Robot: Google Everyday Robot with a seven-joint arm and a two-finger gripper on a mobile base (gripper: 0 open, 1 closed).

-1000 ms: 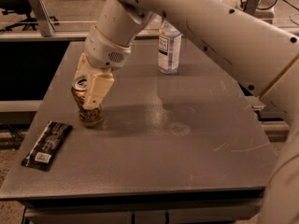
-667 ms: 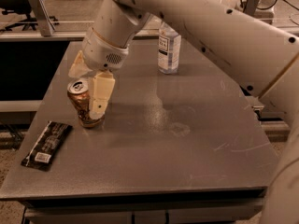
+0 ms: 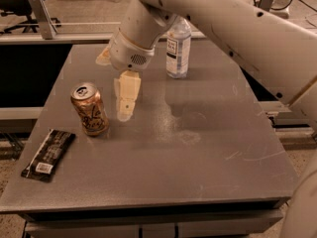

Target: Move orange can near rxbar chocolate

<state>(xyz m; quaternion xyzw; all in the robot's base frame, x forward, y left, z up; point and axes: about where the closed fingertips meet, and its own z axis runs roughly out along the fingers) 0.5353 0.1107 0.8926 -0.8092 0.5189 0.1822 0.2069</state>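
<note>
The orange can (image 3: 89, 109) stands upright on the grey table (image 3: 198, 157), at the left of its middle. The rxbar chocolate (image 3: 48, 154) lies flat near the table's front left corner, a short way in front of and to the left of the can. My gripper (image 3: 115, 87) hangs just to the right of the can and slightly above it, open and holding nothing. One pale finger (image 3: 126, 98) points down beside the can without touching it. The other finger (image 3: 104, 57) shows higher up at the left of the wrist.
A clear water bottle (image 3: 178, 48) with a white label stands at the back of the table, right behind the arm. The large white arm (image 3: 237, 29) crosses the upper right. A metal rail (image 3: 44, 14) runs along the floor behind the table.
The gripper has let go of the orange can and moved to the right. The can now stands free on the table.
</note>
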